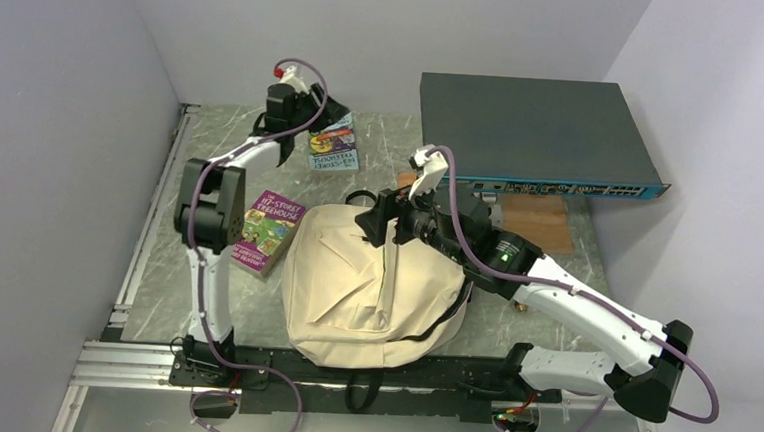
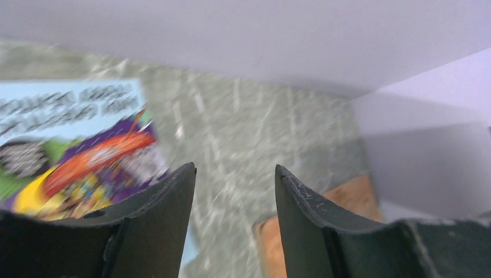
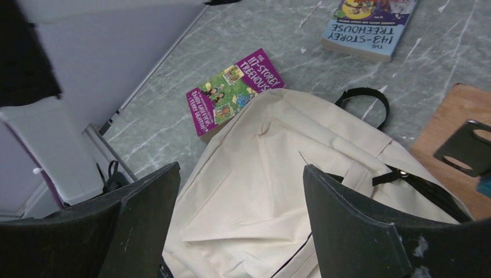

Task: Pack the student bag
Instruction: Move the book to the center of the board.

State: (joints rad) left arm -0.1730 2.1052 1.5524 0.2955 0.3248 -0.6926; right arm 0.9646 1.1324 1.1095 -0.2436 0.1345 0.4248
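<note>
Your student bag (image 1: 364, 285) lies flat on the surface (image 1: 158, 283). Your left claw (image 2: 234, 171) hangs open by the blue book (image 1: 334, 145), maybe to grab it; your right claw (image 3: 240, 168) hangs wide and empty over the bag.

Soft, even overhead light in the top view, no glare, just a thin shadow hugging the student bag (image 1: 374, 286) at 5 o'clock. Left wrist picture: smeared! The blue book (image 2: 75, 145) at 9 o'clock streaks with motion blur; the left gripper (image 2: 234, 167) reads sharper. Right wrist view is crisp at centre, the right gripper (image 3: 240, 168) dark and soft at 6 o'clock.
</note>
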